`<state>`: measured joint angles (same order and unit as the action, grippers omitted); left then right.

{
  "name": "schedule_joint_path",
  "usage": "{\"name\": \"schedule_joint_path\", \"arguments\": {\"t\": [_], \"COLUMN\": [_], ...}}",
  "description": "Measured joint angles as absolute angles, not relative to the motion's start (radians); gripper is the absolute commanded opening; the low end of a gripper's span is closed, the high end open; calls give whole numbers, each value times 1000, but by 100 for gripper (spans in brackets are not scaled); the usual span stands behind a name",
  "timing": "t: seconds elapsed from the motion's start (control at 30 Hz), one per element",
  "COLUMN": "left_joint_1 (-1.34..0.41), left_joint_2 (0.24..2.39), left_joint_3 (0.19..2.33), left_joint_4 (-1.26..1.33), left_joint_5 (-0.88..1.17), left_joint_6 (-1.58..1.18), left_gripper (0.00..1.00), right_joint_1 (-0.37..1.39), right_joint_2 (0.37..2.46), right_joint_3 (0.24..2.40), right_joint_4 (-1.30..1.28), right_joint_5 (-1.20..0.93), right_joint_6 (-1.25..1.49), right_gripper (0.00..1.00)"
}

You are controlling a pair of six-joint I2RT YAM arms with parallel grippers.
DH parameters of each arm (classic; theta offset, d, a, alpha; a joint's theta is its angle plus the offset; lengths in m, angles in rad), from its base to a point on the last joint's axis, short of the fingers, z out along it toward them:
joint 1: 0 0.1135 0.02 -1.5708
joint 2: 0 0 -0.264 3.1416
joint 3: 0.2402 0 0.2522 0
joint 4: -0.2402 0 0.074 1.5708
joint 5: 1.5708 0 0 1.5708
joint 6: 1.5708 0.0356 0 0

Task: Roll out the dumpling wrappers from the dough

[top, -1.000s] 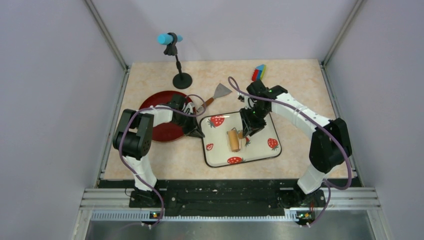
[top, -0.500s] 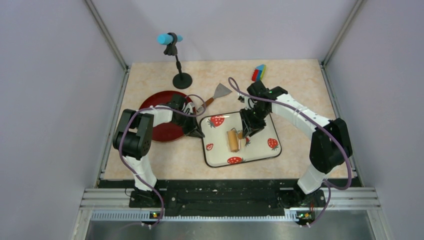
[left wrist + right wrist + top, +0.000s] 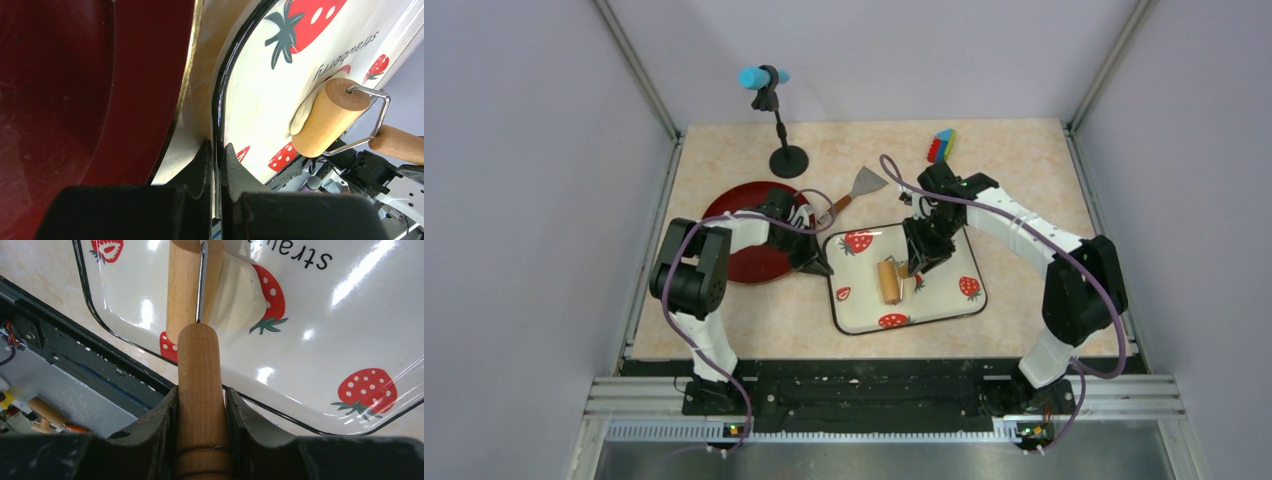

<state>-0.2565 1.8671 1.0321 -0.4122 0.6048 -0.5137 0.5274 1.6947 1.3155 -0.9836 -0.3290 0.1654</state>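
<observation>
- Right gripper (image 3: pixel 200 396): jaws clamped on the wooden handle of the rolling pin (image 3: pixel 192 285), whose roller rests on the dough.
- Dough (image 3: pixel 240 295): pale flattened sheet on the strawberry tray (image 3: pixel 944 300), partly under the roller, one edge showing beside it.
- Left gripper (image 3: pixel 216 148): jaws pinched together on the tray's black rim, just beside the red plate (image 3: pixel 60 90).
- Risk: soft dough may cling to the roller and lift or tear.
- Risk: an uneven push would likely leave the sheet lopsided and too thin for wrappers.
- Risk: should the rim grip slip, the tray could skid across the tabletop (image 3: pixel 1024 170).
</observation>
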Motion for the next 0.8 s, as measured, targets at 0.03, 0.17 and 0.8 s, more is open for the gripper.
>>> {"name": "schedule_joint_path", "arguments": {"t": [0.03, 0.17, 0.8], "left_joint_1": [-257, -257, -257], "left_joint_2": [1867, 1867, 1867], "left_joint_3": [1032, 1032, 1031], "left_joint_4": [-412, -412, -411], "left_joint_5": [605, 605, 605], "left_joint_6": [-514, -514, -514], "left_gripper": [0, 0, 0], "right_joint_1": [527, 527, 526], "right_joint_2": [1695, 1699, 1736], "right_joint_3": [1316, 1316, 1358], "right_joint_4": [-983, -980, -992], "right_joint_5": [-331, -336, -377], "right_joint_6": [165, 164, 130], "right_gripper": [0, 0, 0]}}
